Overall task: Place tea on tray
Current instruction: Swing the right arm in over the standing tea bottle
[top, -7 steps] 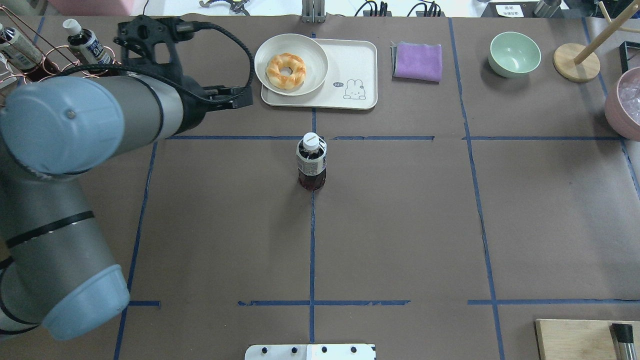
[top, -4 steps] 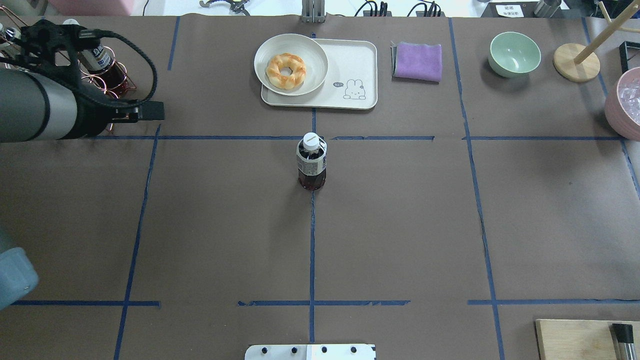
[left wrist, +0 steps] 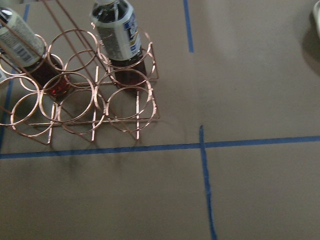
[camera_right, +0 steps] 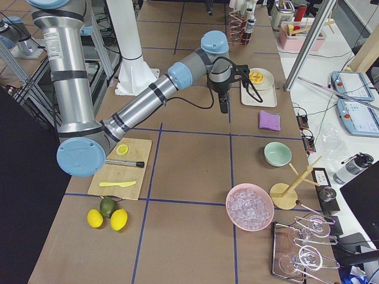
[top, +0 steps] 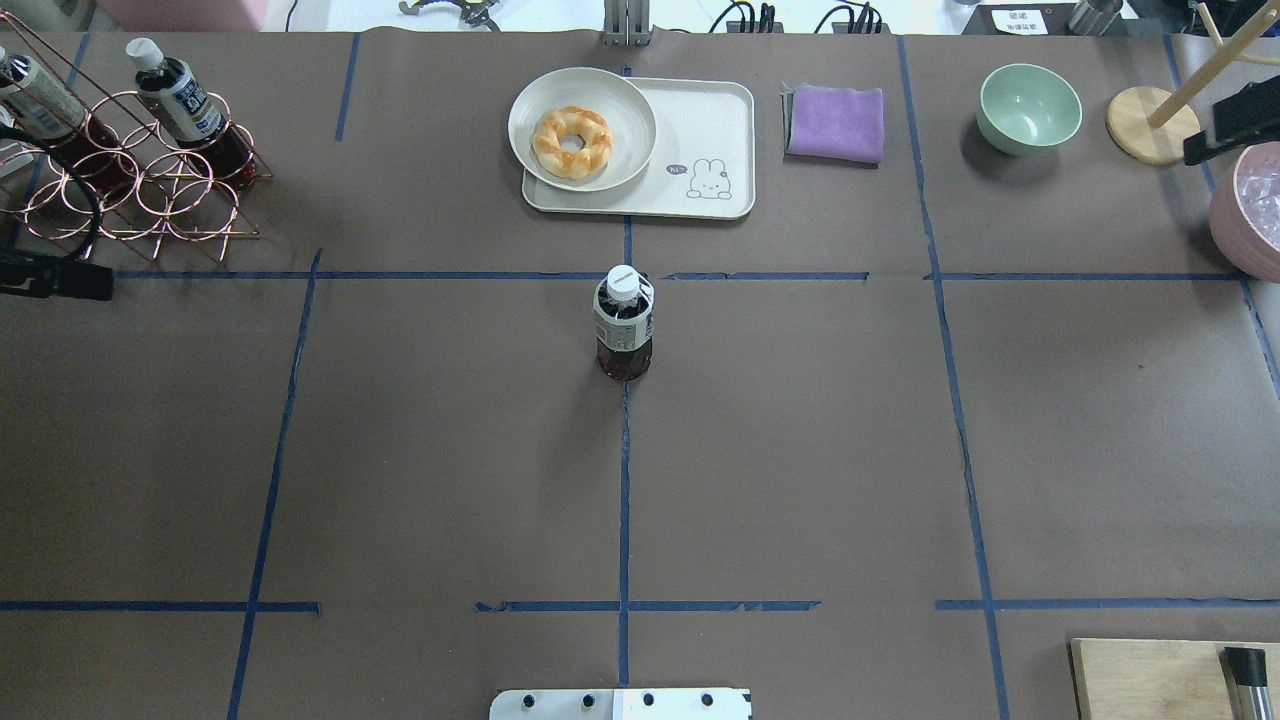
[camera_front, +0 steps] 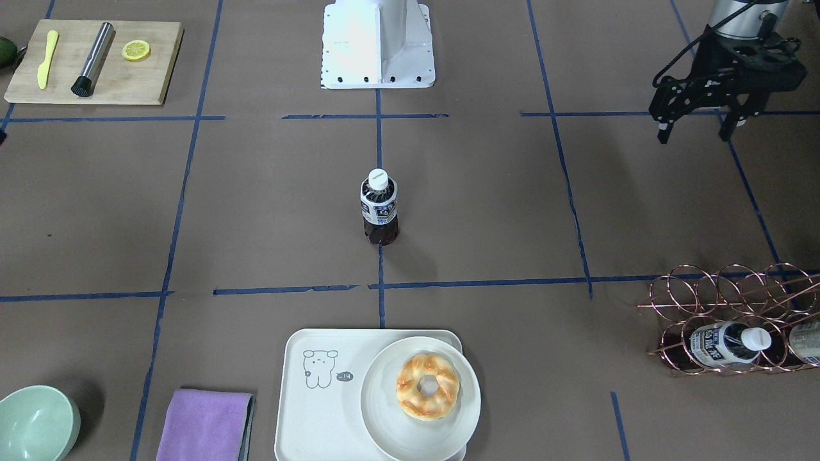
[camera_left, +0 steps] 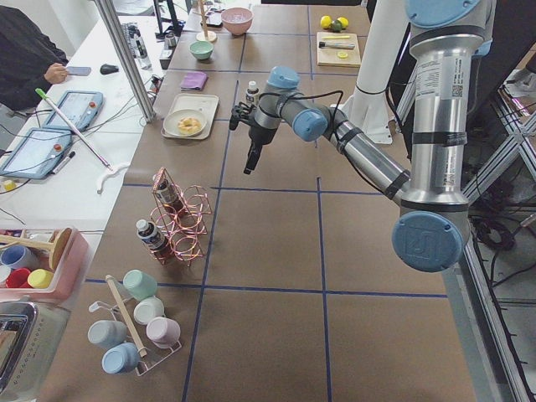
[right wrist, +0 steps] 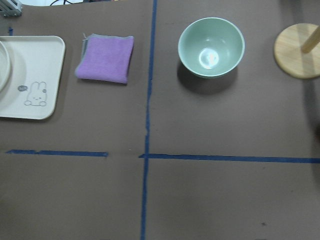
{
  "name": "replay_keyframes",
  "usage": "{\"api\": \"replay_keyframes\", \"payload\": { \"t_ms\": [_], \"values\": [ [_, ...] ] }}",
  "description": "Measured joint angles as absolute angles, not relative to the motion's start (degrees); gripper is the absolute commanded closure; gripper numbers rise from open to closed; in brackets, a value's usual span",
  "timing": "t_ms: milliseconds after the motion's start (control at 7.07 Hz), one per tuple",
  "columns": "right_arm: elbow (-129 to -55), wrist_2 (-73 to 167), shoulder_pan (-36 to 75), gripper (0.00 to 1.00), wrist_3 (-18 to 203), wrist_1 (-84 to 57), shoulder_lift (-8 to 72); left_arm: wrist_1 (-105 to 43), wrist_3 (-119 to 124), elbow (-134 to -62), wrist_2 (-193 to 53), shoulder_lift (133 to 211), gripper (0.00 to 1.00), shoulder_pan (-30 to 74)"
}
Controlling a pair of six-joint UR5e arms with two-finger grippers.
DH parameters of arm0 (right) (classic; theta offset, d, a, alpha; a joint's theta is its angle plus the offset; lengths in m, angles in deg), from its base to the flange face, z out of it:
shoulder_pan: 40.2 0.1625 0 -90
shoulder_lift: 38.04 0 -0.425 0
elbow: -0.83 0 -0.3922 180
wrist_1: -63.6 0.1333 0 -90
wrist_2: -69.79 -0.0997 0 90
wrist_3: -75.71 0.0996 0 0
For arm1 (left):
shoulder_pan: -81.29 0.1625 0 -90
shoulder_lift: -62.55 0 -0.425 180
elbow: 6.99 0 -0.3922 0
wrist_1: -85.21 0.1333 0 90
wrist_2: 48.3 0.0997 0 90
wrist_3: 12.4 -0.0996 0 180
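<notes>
Brown table (top: 800, 450) w/ blue tape grid; clock directions as in the overhead view, centred on the tea. Copper wire rack (top: 150, 200) sits at approx 10, far left, w/ 2 similar bottles slotted in it. Cream tray (top: 700, 120) lies at 12, well apart from the tea. Round plate (top: 625, 95) rests on the tray's left half, overhanging the rim on that side; the right half w/ the rabbit drawing is bare. Left gripper (camera_front: 694, 136) hovers at approx 9 near the table's left edge, fingers spread wide & empty. Right gripper (camera_right: 224, 109) hangs at approx 2 by the far right edge; fingers spread wide. Purple cloth (top: 836, 123) at 1, just beside the tray; green bowl (top: 1030, 108) at 2. The tea (top: 623, 325) stands upright, cap on, at table centre on the middle tape line, free of both grippers. Donut (top: 572, 141) lies on the plate.
</notes>
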State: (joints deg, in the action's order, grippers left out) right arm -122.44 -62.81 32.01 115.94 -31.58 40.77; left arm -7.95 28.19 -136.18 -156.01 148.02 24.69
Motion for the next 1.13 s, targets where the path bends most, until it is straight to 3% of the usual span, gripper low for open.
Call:
{"api": "replay_keyframes", "payload": {
  "t_ms": [283, 707, 1131],
  "values": [
    [-122.97, -59.78, 23.01, 0.0, 129.53, -34.68, 32.21, -7.98, 18.22, -135.64, -161.17, 143.46, 0.0, 17.96],
    [-122.53, -47.35, 7.64, 0.0, 136.6, -52.92, 14.19, -8.39, 10.39, -133.0, -164.93, 141.65, 0.0, 11.71],
    [-112.97, -40.88, -1.0, 0.0, 139.64, -56.08, 2.52, -8.56, 8.84, -132.41, -166.16, 140.55, 0.0, 10.59]
  ]
}}
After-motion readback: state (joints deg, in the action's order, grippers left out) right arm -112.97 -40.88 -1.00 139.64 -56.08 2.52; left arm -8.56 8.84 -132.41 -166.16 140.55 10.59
